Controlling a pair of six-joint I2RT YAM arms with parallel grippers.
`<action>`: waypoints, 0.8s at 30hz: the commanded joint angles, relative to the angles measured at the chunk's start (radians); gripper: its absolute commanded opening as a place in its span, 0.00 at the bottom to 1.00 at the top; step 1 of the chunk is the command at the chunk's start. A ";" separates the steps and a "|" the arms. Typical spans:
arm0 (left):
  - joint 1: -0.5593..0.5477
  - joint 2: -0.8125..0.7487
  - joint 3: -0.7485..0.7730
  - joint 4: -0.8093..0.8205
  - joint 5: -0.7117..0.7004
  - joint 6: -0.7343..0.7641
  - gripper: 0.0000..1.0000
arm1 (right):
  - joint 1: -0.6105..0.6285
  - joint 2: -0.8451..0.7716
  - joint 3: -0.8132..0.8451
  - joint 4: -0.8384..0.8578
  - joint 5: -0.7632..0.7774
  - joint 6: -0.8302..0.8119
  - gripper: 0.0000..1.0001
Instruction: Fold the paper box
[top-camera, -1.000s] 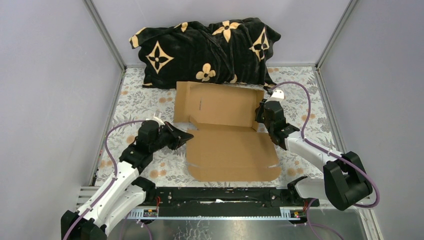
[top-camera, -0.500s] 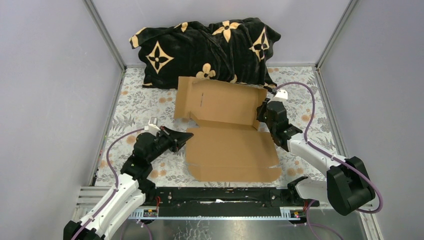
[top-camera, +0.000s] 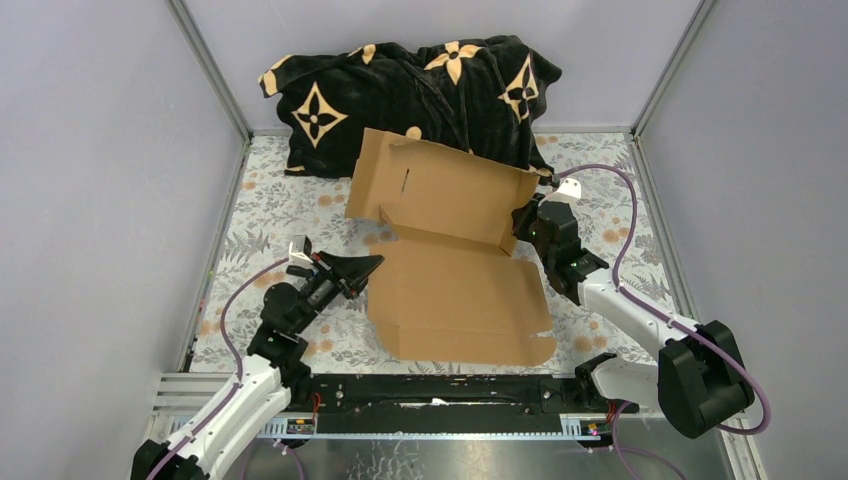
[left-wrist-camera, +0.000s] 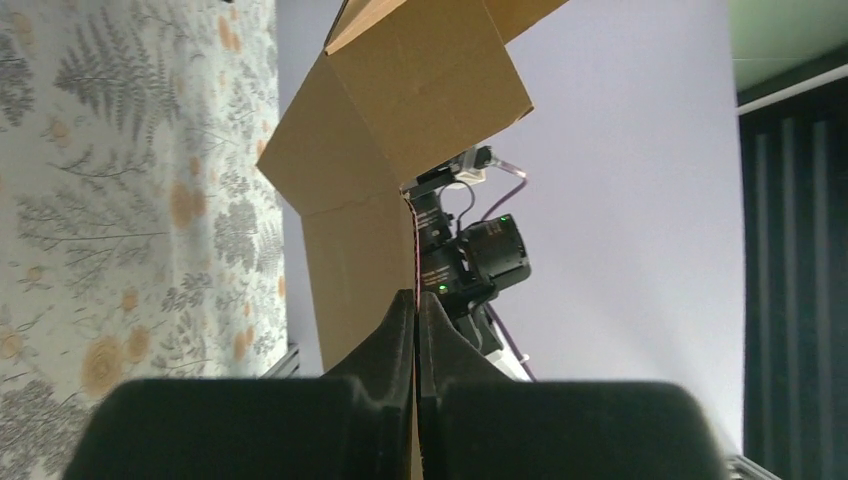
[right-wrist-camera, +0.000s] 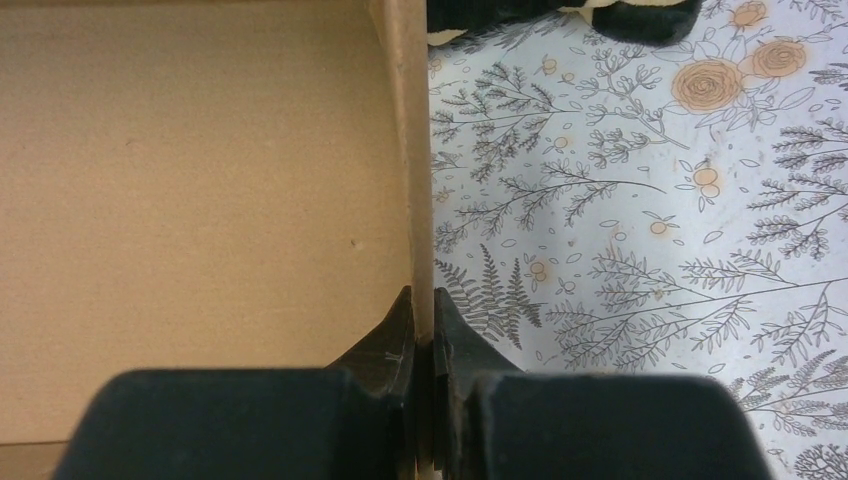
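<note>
1. Overhead, the paper box (top-camera: 455, 300) is held up over the middle of the floral cloth (top-camera: 270, 210). Its near panel is flat and its far panel is tilted up, leaning back toward the black blanket (top-camera: 410, 90) with tan flowers at the rear. The left gripper (top-camera: 374, 264) is raised at the box's left edge, with its tips touching or just beside the edge. The right gripper (top-camera: 522, 222) is at the right end of the fold between the two panels.
2. From the left wrist, the left gripper's fingers (left-wrist-camera: 392, 335) are pressed together with no gap showing. The cardboard begins right at their tips and rises beyond them as a bent panel. Whether any flap sits between the fingers I cannot tell. Past the cardboard, the right arm (left-wrist-camera: 470, 260) shows against the pale wall.
3. From the right wrist, the right gripper's fingers (right-wrist-camera: 395, 335) are nearly closed and pinch a thin upright side wall of the box, seen edge-on. The box's brown inner face fills the left of the view. Floral cloth lies on the right, with a bit of blanket at the top.
</note>
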 joint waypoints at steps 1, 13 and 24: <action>-0.004 0.015 -0.016 0.314 -0.062 -0.059 0.03 | 0.001 -0.019 0.035 0.045 -0.029 0.046 0.00; -0.063 0.205 -0.026 0.711 -0.152 -0.089 0.05 | 0.003 0.000 0.074 0.061 -0.070 0.110 0.00; -0.151 0.364 -0.034 0.950 -0.223 -0.103 0.08 | 0.008 -0.009 0.080 0.068 -0.081 0.140 0.00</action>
